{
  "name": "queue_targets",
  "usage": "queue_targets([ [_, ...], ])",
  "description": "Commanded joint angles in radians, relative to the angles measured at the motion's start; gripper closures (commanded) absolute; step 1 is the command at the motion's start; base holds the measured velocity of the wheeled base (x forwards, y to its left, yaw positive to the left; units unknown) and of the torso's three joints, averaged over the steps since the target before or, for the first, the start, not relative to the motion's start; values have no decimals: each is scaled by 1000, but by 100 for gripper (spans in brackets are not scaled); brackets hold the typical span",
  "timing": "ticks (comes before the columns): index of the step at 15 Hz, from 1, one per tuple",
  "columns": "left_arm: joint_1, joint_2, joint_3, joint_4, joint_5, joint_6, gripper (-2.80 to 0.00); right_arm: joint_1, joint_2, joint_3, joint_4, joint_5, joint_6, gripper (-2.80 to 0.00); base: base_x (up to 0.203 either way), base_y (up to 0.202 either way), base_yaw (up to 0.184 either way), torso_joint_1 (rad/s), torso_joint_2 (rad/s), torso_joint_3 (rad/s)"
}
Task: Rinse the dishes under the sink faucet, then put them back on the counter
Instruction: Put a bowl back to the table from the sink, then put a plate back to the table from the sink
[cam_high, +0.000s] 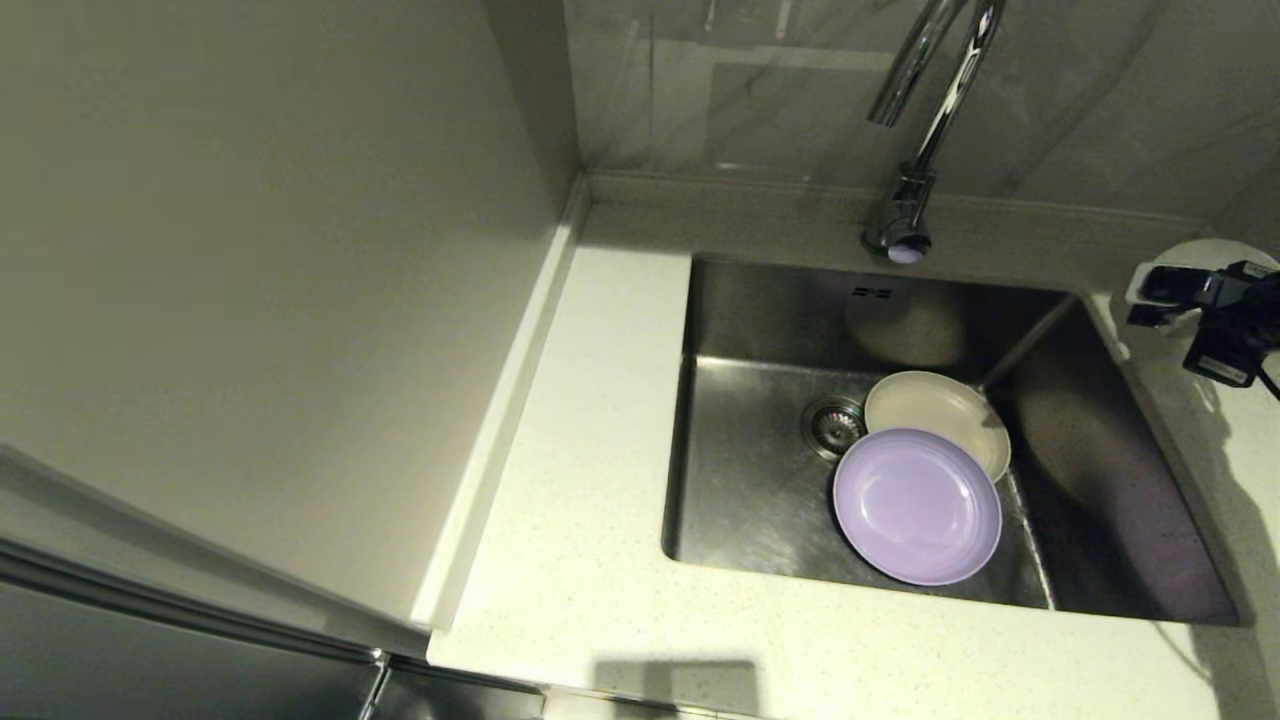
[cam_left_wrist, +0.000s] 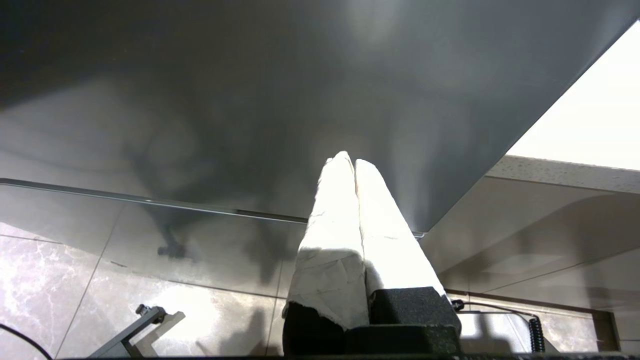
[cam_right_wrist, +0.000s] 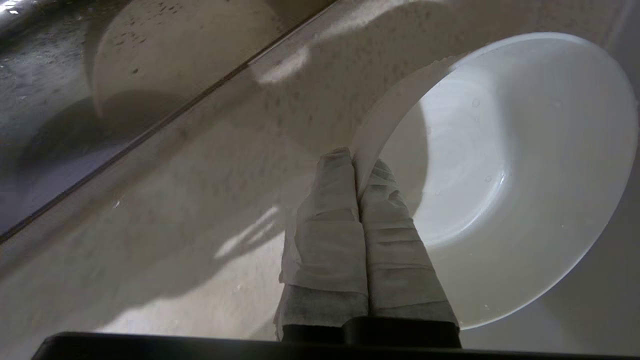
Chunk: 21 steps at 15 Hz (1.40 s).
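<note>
Right gripper (cam_right_wrist: 357, 165): pinched on the rim of the white bowl (cam_right_wrist: 500, 170), one finger inside, one outside, over the counter (cam_right_wrist: 200, 200) on the sink's right side.
Bowl: just beyond the fingertips, tilted, its hollow facing the wrist camera, droplets inside.
Sink (cam_high: 760, 480): to the right gripper's left.
Lavender plate (cam_high: 917, 506): down in the sink, well apart from the right gripper, overlapping the beige plate (cam_high: 935, 405).
Faucet (cam_high: 915, 130): behind the sink, apart from the gripper.
Left gripper (cam_left_wrist: 354, 162): fingers pressed together, empty, parked out of the head view.
</note>
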Motion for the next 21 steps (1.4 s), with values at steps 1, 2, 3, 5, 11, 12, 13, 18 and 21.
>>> queue_targets([
  [1, 0, -2, 0, -1, 0, -1, 0, 1, 40, -33, -1, -2, -7, 0, 0, 0, 0, 0, 0, 0],
  [2, 0, -2, 0, -1, 0, -1, 0, 1, 46, -48, -1, -2, -5, -280, 0, 0, 0, 0, 0, 0],
  [3, 0, -2, 0, -1, 0, -1, 0, 1, 44, -52, -1, -1, -5, -280, 0, 0, 0, 0, 0, 0],
  [5, 0, -2, 0, -1, 0, -1, 0, 1, 31, -52, -2, -1, -6, -280, 0, 0, 0, 0, 0, 0],
  [11, 0, -2, 0, -1, 0, -1, 0, 10, -98, -42, 11, 19, 59, -280, 0, 0, 0, 0, 0, 0],
  [12, 0, -2, 0, -1, 0, -1, 0, 16, -145, -25, 19, 36, 79, -280, 0, 0, 0, 0, 0, 0],
  [13, 0, -2, 0, -1, 0, -1, 0, 25, -194, -7, 28, 62, 109, -280, 0, 0, 0, 0, 0, 0],
  [18, 0, -2, 0, -1, 0, -1, 0, 106, -409, 252, 46, 220, 322, -280, 0, 0, 0, 0, 0, 0],
  [21, 0, -2, 0, -1, 0, -1, 0, 180, -542, 372, 206, 176, 368, -280, 0, 0, 0, 0, 0, 0],
])
